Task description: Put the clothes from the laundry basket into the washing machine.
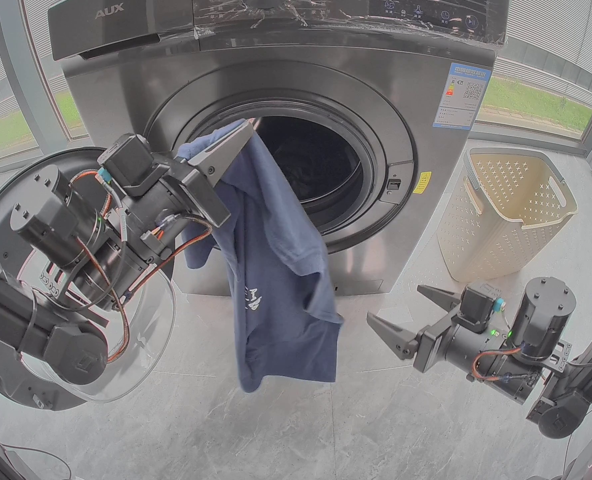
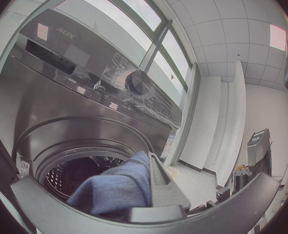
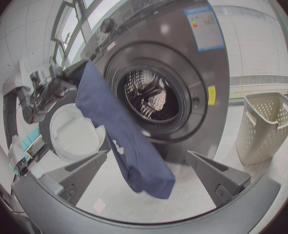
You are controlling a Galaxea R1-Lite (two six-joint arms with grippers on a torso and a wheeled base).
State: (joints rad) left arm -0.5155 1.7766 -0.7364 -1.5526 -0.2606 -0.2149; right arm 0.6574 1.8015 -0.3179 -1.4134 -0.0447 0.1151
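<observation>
left gripper (image 1: 232, 140): dark grey wedge-shaped fingers clamped together on a fold of the shirt, held at the upper left rim of the drum mouth. The second finger is hidden behind the cloth.
shirt: navy blue knit T-shirt (image 1: 276, 255), soft and creased, with a small white print low on it that is too small to make out. It hangs free from the grip, draped across the left part of the opening, with the hem above the floor. The pinched part is hidden between the fingers.
right gripper (image 1: 396, 305): fingers spread wide apart and holding nothing, with ribbed pads. It sits low before the machine's right side, apart from the shirt.
washer: dark grey brushed-metal front-loading washing machine (image 1: 389, 101), with wrinkled clear film over the control panel.
drum (image 3: 150, 98): perforated shiny steel. It is dark in the head view, so its contents are hard to tell.
door (image 1: 142, 341): round with a clear domed bowl, swung open to the left and partly behind the left arm.
basket: cream perforated plastic laundry basket (image 1: 509, 215), rounded rectangular with slot handles, on the floor right of the washer. Its inside bottom cannot be made out.
floor (image 1: 242, 428): glossy grey stone-look tiles.
</observation>
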